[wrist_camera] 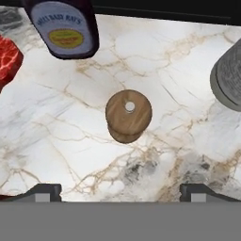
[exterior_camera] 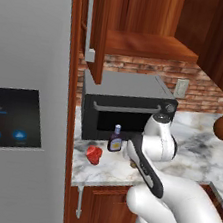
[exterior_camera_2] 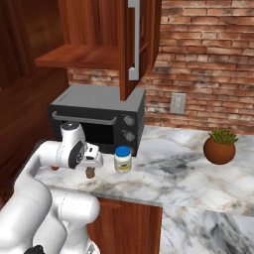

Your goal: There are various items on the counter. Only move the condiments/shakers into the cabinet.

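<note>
The small brown wooden pepper mill (wrist_camera: 128, 115) stands upright on the marbled counter (wrist_camera: 179, 56), seen from straight above. My gripper (wrist_camera: 121, 193) hangs open short of it, with the mill ahead of both fingertips and neither touching it. From the right base view the gripper (exterior_camera_2: 91, 166) sits a little higher than the mill (exterior_camera_2: 90, 173). The dark sauce bottle (exterior_camera: 115, 139) stands in front of the microwave, left of the mill. The white blue-lidded jar (exterior_camera_2: 122, 159) is to the mill's right. The red lumpy object (exterior_camera: 94, 154) lies near the counter's left front. The wall cabinet (exterior_camera: 148, 46) is open above.
A black microwave (exterior_camera: 126, 108) sits at the back of the counter under the cabinet shelf (exterior_camera_2: 79, 57). The open cabinet door (exterior_camera_2: 131, 44) hangs over it. The grey fridge (exterior_camera: 24, 100) walls the left side. A potted plant (exterior_camera_2: 220, 146) stands far right.
</note>
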